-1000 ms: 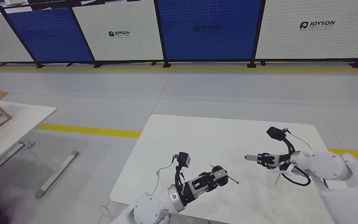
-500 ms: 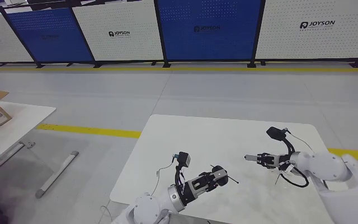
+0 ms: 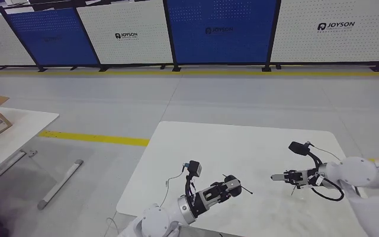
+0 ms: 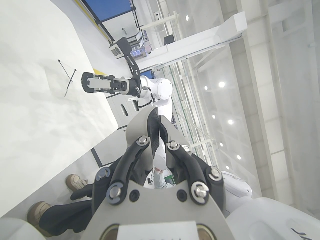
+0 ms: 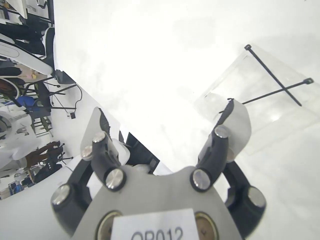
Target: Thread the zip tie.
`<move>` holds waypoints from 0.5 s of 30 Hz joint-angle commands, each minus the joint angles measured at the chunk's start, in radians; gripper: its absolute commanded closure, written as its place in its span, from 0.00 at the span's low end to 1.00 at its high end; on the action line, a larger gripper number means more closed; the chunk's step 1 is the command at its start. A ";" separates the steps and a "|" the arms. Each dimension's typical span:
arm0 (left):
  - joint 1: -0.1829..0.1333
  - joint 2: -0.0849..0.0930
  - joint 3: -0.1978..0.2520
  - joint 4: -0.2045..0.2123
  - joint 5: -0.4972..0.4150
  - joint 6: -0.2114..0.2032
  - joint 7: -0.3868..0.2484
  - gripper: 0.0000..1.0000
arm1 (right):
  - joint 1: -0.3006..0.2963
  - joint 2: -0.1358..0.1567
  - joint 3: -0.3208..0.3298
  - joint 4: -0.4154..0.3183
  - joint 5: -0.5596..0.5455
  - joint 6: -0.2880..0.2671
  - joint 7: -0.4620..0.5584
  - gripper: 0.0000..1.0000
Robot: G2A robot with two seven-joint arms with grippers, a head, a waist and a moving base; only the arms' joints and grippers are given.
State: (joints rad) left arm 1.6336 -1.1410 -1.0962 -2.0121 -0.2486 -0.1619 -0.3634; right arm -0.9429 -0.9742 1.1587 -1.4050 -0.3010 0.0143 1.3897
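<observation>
- Two black zip ties [image 5: 285, 89] lie crossed on a flat clear plastic sheet [image 5: 275, 123], which rests on the white table [image 5: 150, 38].
- A white printed label [image 5: 155, 223] sits on the right gripper's base.
- The right gripper [image 5: 166, 106] is spread wide at the sheet's edge, gripping nothing, with one fingertip [image 5: 235, 111] over a tie's tail.
- The left gripper [image 4: 155, 116] is well apart from the sheet, fingers pressed together.

Ceiling lights [image 4: 221, 84] give bright, even light. The table [image 5: 155, 51] glares almost blank white in the right wrist view; shadows seem faint. Wrist views bend at the edges.
</observation>
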 commanded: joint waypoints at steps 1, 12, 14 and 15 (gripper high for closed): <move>0.000 0.000 0.000 0.000 0.000 0.000 0.000 1.00 | 0.000 0.000 0.000 0.000 0.000 0.000 0.000 0.00; 0.000 0.000 0.000 0.000 0.000 0.000 0.000 1.00 | -0.003 0.000 0.000 -0.001 -0.001 -0.001 -0.006 0.00; 0.000 0.000 0.000 0.000 0.000 0.000 0.000 1.00 | -0.010 0.001 -0.003 -0.013 -0.008 -0.009 -0.017 0.00; 0.000 0.000 0.000 0.000 0.000 0.000 0.000 1.00 | -0.005 0.004 0.008 -0.016 -0.010 0.000 -0.010 0.00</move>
State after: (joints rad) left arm 1.6336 -1.1410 -1.0962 -2.0121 -0.2486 -0.1619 -0.3634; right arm -0.9512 -0.9723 1.1589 -1.4186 -0.3097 0.0076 1.3739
